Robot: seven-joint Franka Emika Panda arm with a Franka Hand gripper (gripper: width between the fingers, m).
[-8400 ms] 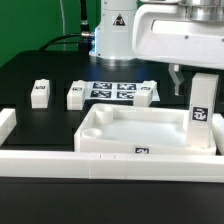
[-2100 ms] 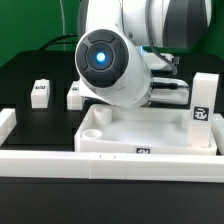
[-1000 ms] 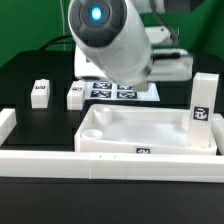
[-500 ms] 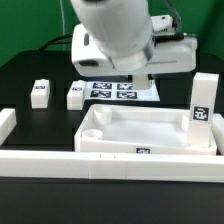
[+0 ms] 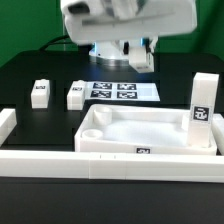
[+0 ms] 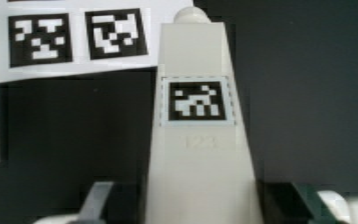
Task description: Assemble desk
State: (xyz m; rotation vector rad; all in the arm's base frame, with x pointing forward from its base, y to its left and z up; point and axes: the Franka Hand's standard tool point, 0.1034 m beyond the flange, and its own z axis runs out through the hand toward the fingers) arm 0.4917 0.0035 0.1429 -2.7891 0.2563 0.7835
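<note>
Desk leg, a smooth white tagged square post, clamped between the fingers.

Tabletop: one. Legs: four, one in the gripper. Marker board: one.

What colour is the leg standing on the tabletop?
The leg is white with a black-and-white tag, clearest in the exterior view.
</note>
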